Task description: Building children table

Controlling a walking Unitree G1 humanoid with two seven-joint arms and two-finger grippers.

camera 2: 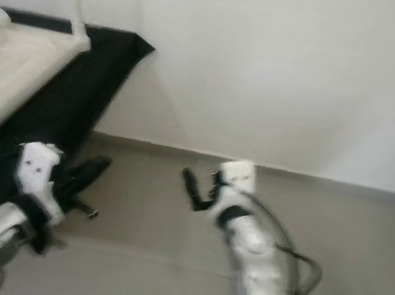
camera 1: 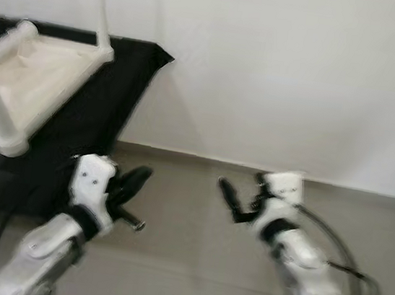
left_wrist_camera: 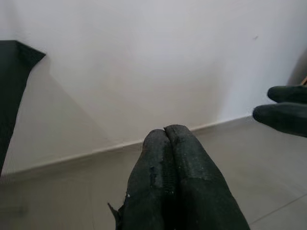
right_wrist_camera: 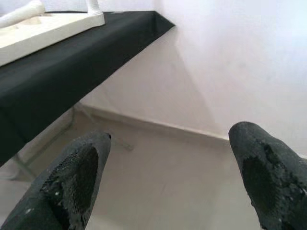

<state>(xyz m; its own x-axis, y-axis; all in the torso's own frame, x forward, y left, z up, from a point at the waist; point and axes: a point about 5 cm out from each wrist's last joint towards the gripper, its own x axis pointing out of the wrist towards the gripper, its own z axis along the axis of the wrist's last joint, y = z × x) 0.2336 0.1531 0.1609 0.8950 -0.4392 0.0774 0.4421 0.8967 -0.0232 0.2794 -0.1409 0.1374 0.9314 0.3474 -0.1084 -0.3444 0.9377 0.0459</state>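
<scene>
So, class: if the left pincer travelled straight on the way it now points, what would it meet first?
Probably the white wall well above its skirting: the shut left pincer points over bare floor toward it. Depth is unclear.

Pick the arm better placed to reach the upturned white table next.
Left, probably. The left end effector sits beside the black-draped surface holding the white table, though shut. The right end effector is open but farther off, over bare floor.

Both head views are soft with motion blur, edges smeared throughout. Light is even and bright on the white wall (camera 1: 280, 71), which looks slightly washed out. The black cloth (right_wrist_camera: 72, 52) casts a soft diagonal shadow; the wrist views' near fingers are defocused
</scene>
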